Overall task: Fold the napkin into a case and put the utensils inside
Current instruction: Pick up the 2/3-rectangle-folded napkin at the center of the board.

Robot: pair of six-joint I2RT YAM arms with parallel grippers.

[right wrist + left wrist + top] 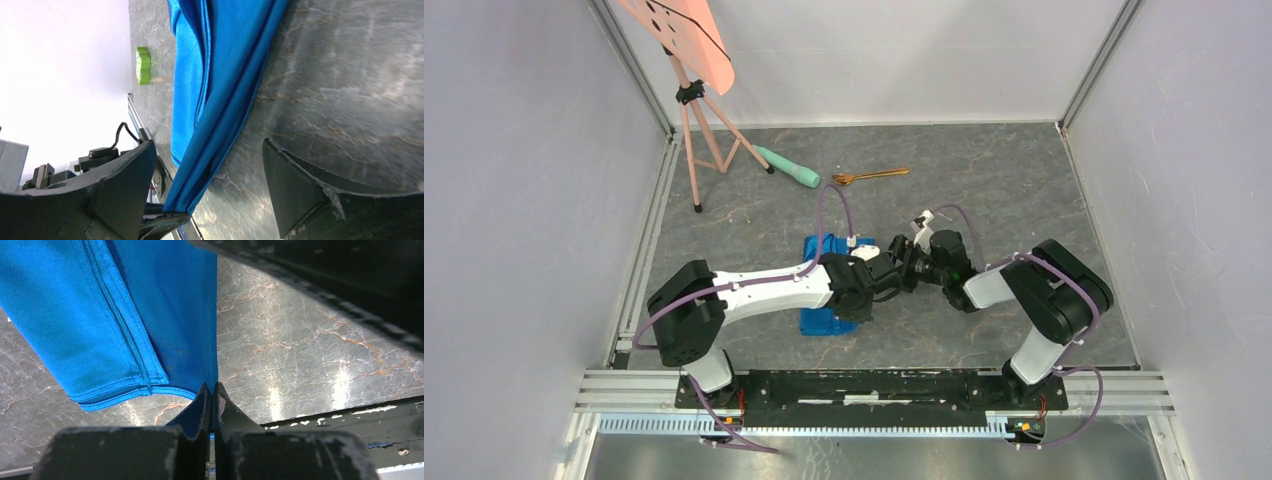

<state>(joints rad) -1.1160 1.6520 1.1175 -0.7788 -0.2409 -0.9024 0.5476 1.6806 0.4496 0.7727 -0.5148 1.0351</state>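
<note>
Presently we see the left gripper (212, 390) pinching the napkin (100, 315) edge, raised for folding; the right gripper (207, 145) is spread around it.

Napkin (100, 315): bright blue, plain, hems stitched in matching blue.
Table (310, 355): dark grey marble pattern, white and rust-coloured veins.
Utensils (871, 176): shiny copper-gold.
Cylinder (789, 167): mint green.
Tripod (696, 130): salmon pink, black collar.
Block (143, 65): green.
Arms (764, 288): white shells, black joints; cables (824, 205) lilac.
Walls (514, 150): pale grey-white, plain.
</note>
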